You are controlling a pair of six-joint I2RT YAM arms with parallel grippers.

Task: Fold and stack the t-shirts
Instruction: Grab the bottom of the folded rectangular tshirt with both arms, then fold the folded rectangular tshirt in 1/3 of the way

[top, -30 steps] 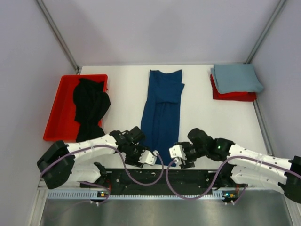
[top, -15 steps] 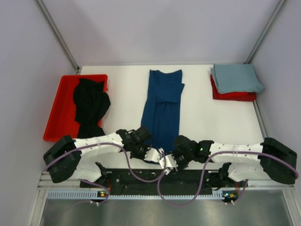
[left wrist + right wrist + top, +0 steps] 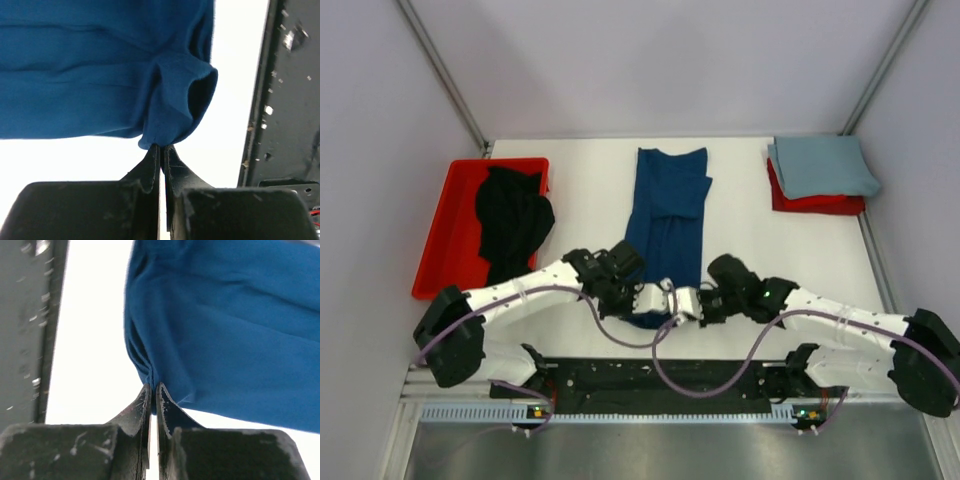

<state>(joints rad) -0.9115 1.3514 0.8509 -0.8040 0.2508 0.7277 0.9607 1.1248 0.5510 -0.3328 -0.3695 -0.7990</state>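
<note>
Blue shirt lies lengthwise down the middle of the white table, folded into a long narrow strip with an extra layer folded across its far half. Its bottom hem is lifted off the table, a little in from the near edge. Left claw is clamped tight on the near-left corner of that hem, tips pressed together, with cloth bunched into a small open loop right above them. Right claw is clamped as well, pinching the near-right corner of the same hem, with gathered folds running up from the tips. Both claws sit close side by side a little in from the near edge, ahead of the black base rail, each arm reaching in from its own side. Rest of the strip lies flat on the table. Black shirt lies crumpled and unfolded in the red tray along the left edge. Grey-blue shirt is folded in the far right corner, resting on top of a red folded piece, whose edge shows beneath on the near side.
</note>
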